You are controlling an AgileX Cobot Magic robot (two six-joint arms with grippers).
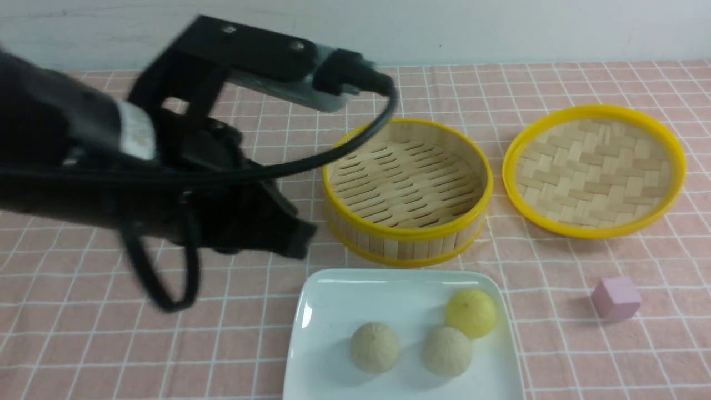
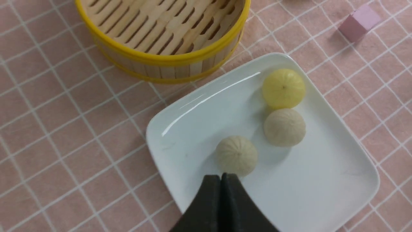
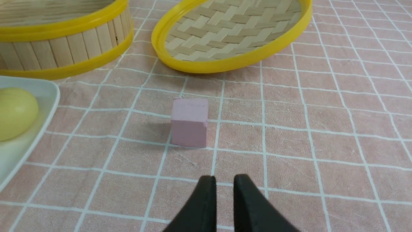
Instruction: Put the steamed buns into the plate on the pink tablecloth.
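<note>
Plate [image 1: 328, 333], white square, sits nearest on the pink tablecloth [image 1: 111, 344]. All three steamed buns [image 1: 375, 348] are inside it. Two beige-grey ones sit side by side with a gap between them. The pale yellow bun [image 1: 471, 313] is behind the right-hand beige one and looks like it touches it.

The pink cube [image 1: 615, 298] is on the cloth to the right of the plate, well apart from it. Right tool [image 3: 222, 180] is only in its wrist view. Its fingers are slightly apart with nothing between them, it hovers over bare cloth, and the cube is just ahead.

Left tool [image 1: 300, 239] is raised off the cloth by the plate's far left corner. Its fingers [image 2: 210, 193] are pressed together and empty. In the wrist view the tips point at the left beige bun, and there is no contact.

Steamer basket [image 1: 408, 241], yellow-rimmed with a slatted floor, stands just behind the plate. Woven lid [image 1: 594, 169] lies flat to the basket's right, close but separate. A white wall is at the back.
</note>
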